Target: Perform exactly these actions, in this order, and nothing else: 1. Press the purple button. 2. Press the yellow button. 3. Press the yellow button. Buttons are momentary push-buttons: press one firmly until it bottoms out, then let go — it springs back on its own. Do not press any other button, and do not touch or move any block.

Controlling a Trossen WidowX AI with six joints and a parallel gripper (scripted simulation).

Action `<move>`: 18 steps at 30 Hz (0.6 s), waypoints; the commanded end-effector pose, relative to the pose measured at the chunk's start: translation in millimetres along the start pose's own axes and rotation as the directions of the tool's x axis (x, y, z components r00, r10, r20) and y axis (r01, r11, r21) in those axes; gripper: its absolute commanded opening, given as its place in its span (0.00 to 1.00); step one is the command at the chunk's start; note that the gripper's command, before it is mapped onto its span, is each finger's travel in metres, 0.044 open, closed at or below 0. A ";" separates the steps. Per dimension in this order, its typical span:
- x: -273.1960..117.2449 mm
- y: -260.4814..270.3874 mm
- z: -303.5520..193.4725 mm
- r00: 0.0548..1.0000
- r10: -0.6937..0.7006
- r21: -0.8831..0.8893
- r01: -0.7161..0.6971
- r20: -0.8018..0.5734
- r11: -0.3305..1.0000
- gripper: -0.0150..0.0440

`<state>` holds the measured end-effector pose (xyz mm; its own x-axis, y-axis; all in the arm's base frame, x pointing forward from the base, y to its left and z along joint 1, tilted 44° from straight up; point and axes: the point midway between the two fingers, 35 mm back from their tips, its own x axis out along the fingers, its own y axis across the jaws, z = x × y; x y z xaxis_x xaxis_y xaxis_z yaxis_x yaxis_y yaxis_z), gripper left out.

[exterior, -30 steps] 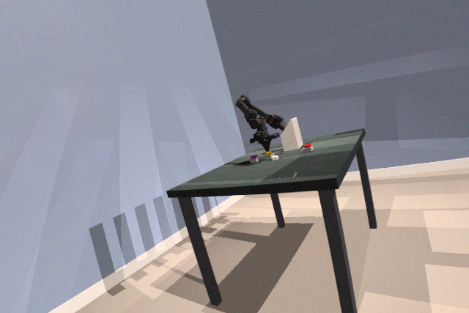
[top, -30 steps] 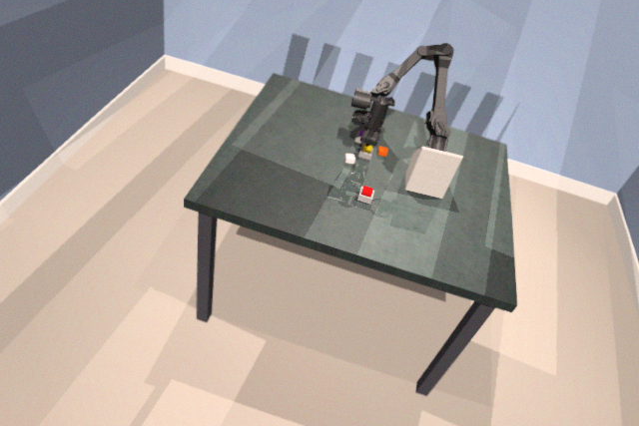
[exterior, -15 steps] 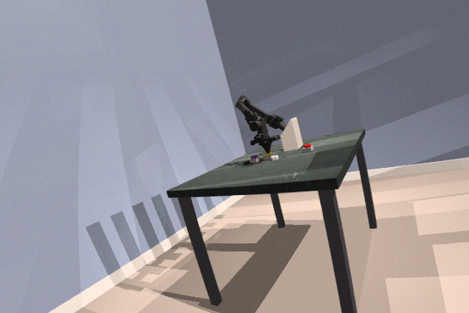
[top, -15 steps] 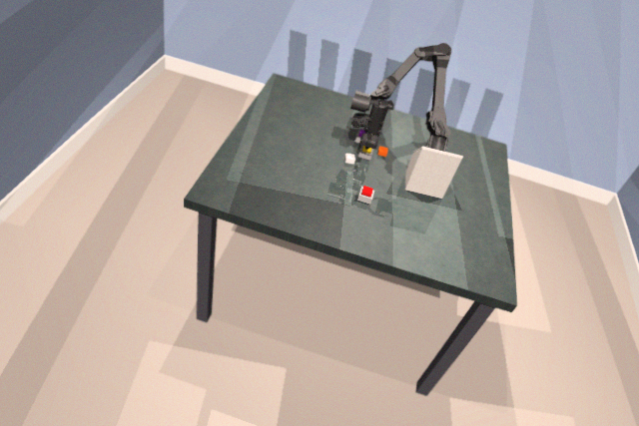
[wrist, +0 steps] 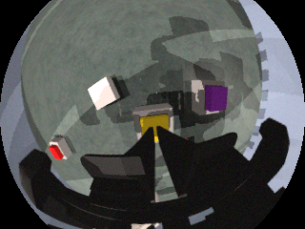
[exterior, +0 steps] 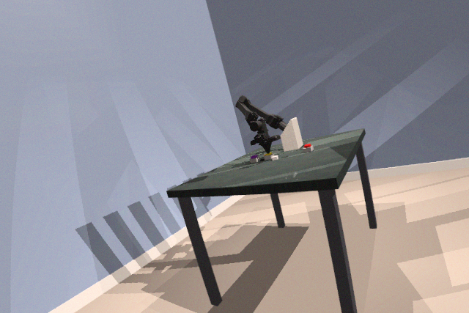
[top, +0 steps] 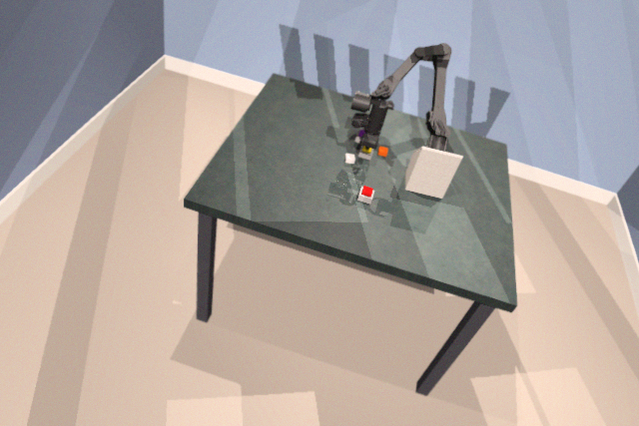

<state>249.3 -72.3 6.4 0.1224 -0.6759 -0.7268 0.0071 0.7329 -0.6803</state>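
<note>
The yellow button (top: pixel 366 150) (exterior: pixel 267 155) (wrist: pixel 154 121) sits in a grey-white housing near the middle of the group. My gripper (exterior: pixel 268 152) (wrist: pixel 154 130) is shut and empty, pointing down, its tips at the top of the yellow button; whether they touch it or the cap is pushed in is too small to tell. The purple button (top: pixel 361 133) (exterior: pixel 253 157) (wrist: pixel 215 98) stands to the right of the yellow one in the wrist view, with its cap raised and nothing on it.
A red button (top: pixel 366 191) (exterior: pixel 307 146) (wrist: pixel 56 152) stands farther off. A white block (top: pixel 349 158) (exterior: pixel 274 157) (wrist: pixel 103 93) and an orange block (top: pixel 382 151) lie close beside the yellow button. A tall pale panel (top: pixel 433 172) (exterior: pixel 292 135) stands by the arm's base.
</note>
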 end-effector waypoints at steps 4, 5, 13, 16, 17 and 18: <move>-31.0 -0.3 -0.5 1.000 -0.004 -0.003 0.004 -0.002 1.000 0.29; -31.0 -0.3 -0.5 1.000 -0.004 -0.003 0.004 -0.002 1.000 0.29; -50.7 57.0 26.9 0.999 0.039 -0.009 -0.039 0.006 0.999 0.56; -64.0 100.7 35.8 0.999 0.054 -0.011 -0.054 0.004 0.998 0.69; -68.2 115.8 36.9 0.998 0.056 -0.012 -0.056 0.003 0.998 0.73; -72.3 131.1 37.0 0.998 0.057 -0.012 -0.057 0.001 0.998 0.78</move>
<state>277.3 28.0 -1.9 0.1349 -0.6402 -0.7563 -0.0008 0.7632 -0.6462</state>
